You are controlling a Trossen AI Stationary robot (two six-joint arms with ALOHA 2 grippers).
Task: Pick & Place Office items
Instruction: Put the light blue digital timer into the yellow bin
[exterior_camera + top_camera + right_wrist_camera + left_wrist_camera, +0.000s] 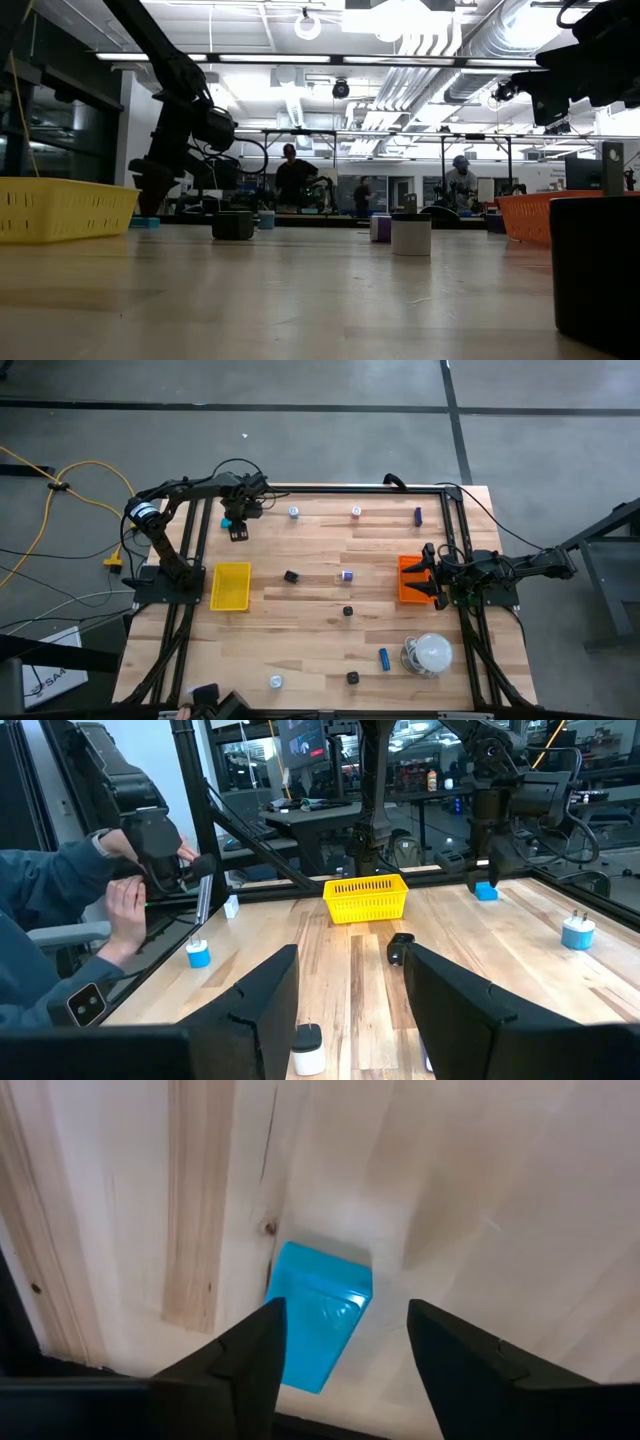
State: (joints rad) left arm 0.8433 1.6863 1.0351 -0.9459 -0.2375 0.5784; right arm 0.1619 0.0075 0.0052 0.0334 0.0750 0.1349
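Overhead, left tool pointing down, fingers apart, over blue block.

A pale wooden plank table stands on a grey concrete floor crossed by dark seams. At nine o'clock a yellow cable trails over it. Beyond the table, long ceiling strip lights and silver ducts hang above distant workbenches where people sit.

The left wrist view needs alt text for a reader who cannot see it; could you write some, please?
A small bright blue block lies on the pale wooden table, between the open dark fingers of the left end effector, which is just above it.
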